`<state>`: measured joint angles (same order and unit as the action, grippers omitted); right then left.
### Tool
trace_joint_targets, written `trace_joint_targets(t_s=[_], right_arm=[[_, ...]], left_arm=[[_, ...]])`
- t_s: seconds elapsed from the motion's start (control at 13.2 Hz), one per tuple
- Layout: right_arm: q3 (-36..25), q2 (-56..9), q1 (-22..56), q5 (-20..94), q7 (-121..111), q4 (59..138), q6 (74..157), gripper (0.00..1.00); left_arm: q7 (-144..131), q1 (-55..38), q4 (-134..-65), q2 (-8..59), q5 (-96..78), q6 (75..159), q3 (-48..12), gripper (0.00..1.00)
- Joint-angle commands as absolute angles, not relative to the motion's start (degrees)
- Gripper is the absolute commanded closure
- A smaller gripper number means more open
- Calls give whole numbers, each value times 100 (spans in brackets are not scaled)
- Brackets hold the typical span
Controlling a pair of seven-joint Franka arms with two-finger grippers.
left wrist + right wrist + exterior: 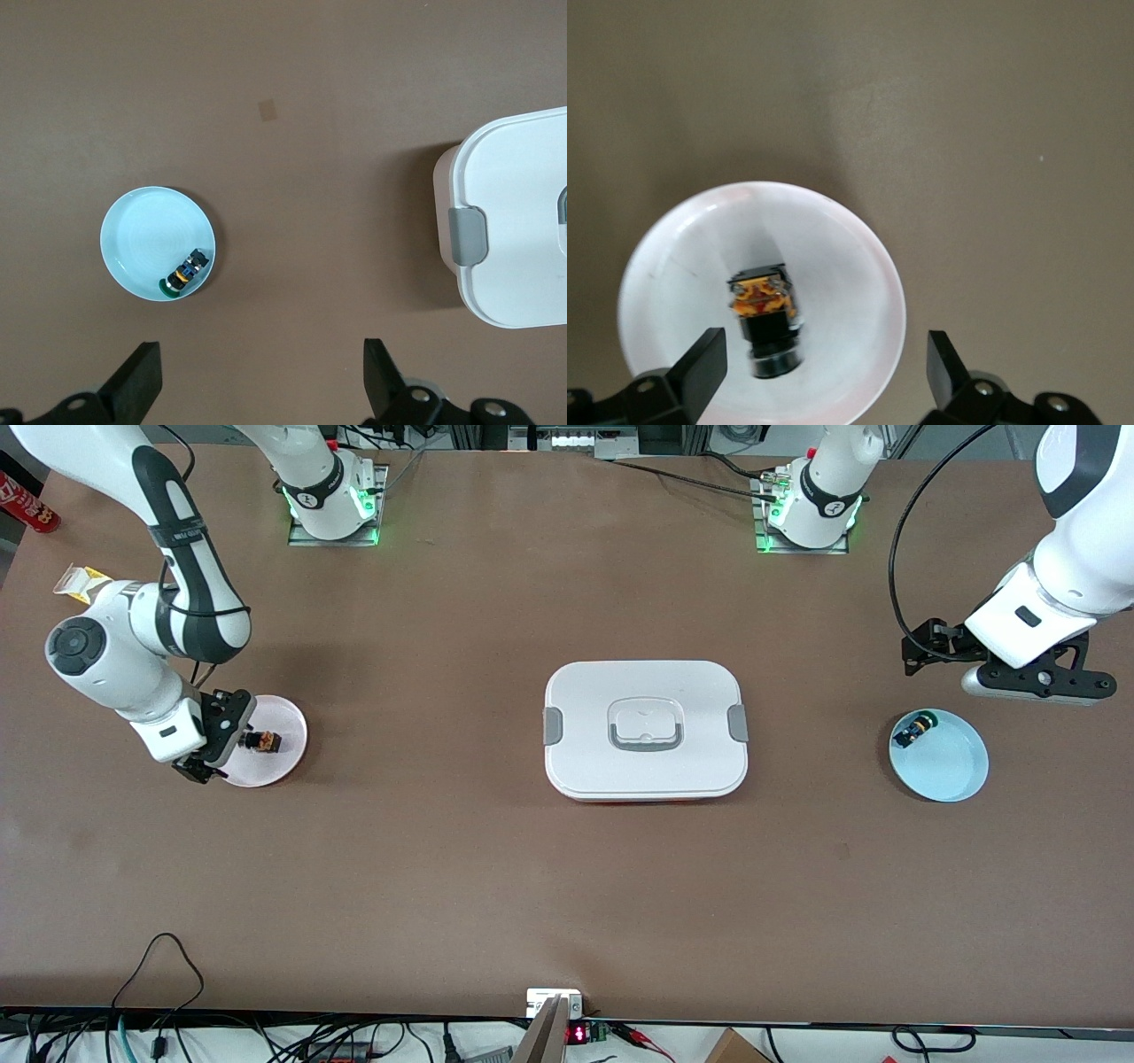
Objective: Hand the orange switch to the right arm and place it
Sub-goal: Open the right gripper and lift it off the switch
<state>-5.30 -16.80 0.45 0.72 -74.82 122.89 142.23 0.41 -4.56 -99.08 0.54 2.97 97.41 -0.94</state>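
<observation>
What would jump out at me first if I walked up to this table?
Probably the big white lidded box at the table's middle. Then two small dishes: a pink dish at the right arm's end holds the orange switch, with the open right gripper just over it. A blue dish at the left arm's end holds a green switch, the open left gripper waiting above.

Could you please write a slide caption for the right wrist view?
Right claw open above the pink dish, with the orange switch lying on its side inside.
</observation>
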Motion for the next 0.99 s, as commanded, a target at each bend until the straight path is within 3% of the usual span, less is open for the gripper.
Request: trace_joint_targets(t_s=[0.0, 0.3, 0.91], right_arm=[[-483, -1608, 26, 220, -6472, 11963, 13371, 0], [-483, -1608, 70, 228, -4698, 11594, 12193, 0], [-475, -1591, 264, 429, -1559, 11048, 11303, 0]], left_arm=[[-35, -448, -9844, 0, 334, 9606, -132, 0], [-44, -448, -9844, 0, 325, 9598, -141, 0], [-53, -466, -9835, 0, 325, 9483, -141, 0]])
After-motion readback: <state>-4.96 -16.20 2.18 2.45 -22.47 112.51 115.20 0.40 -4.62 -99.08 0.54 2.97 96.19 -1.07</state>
